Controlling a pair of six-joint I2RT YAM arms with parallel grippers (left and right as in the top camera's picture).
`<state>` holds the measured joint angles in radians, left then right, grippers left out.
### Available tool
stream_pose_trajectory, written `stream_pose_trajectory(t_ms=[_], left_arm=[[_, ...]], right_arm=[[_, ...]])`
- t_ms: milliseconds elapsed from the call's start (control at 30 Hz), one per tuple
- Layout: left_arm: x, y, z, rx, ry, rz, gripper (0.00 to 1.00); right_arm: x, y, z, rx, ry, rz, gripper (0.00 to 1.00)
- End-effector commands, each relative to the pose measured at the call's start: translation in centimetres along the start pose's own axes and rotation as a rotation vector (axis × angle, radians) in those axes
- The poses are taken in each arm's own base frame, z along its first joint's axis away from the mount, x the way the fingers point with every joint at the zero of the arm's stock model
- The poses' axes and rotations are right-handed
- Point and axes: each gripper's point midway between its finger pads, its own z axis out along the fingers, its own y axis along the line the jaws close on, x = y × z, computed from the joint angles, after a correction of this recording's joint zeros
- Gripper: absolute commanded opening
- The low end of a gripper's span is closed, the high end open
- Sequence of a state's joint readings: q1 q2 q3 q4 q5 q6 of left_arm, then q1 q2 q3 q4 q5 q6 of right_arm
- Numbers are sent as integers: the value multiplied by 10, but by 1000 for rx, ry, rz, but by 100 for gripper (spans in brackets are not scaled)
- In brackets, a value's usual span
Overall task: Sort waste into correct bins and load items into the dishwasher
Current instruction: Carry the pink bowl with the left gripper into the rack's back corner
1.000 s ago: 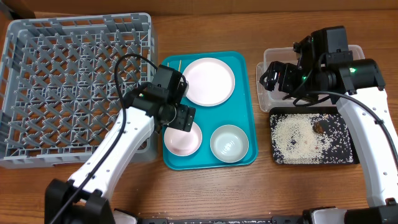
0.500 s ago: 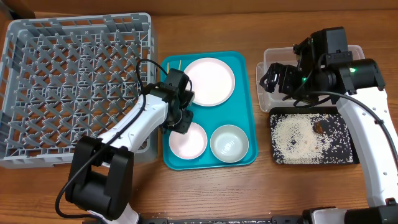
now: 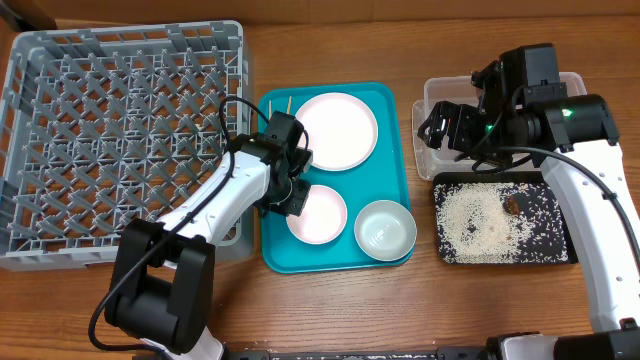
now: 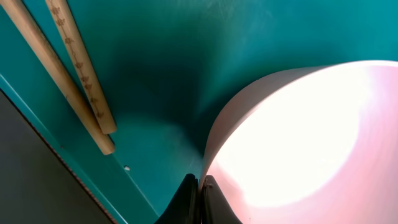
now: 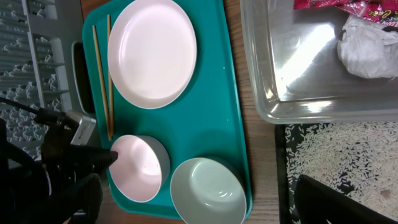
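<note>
Bowl (image 3: 320, 215) moved right w/ left tool (image 4: 200, 198).

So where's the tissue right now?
Upper right of the right wrist view: the tissue lies inside the clear tub, just below the red wrapper.

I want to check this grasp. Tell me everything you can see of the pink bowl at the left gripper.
The pink bowl is small, round and empty. It is pale pink inside with a grey outer wall, and smooth like plastic. It sits on the teal tray, below the plate and close beside the pale green bowl. The left gripper is closed on its rim, with one finger inside and one outside.
</note>
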<state>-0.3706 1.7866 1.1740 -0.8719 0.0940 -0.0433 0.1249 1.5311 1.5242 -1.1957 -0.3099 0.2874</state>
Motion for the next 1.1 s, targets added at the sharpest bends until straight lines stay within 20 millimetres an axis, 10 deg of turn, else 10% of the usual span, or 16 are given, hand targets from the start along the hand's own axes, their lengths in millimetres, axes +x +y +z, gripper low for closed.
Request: stream_pose_trajectory(t_ms=[0, 200, 433, 567, 767, 1067], left_arm=[[4, 3, 2, -3, 21, 7, 4], [-1, 6, -27, -19, 27, -15, 4], [-62, 26, -161, -60, -255, -26, 4], [-95, 88, -236, -376, -485, -117, 4], [-114, 182, -294, -944, -665, -411, 4], [-157, 259, -235, -1320, -679, -642, 4]], right_arm=[[-6, 3, -6, -5, -25, -7, 100], [-6, 3, -6, -5, -25, -7, 100], [-6, 3, -6, -5, -25, -7, 100], [-6, 3, -6, -5, -25, -7, 100], [-6, 3, -6, -5, -25, -7, 100], [-6, 3, -6, -5, -25, -7, 100]])
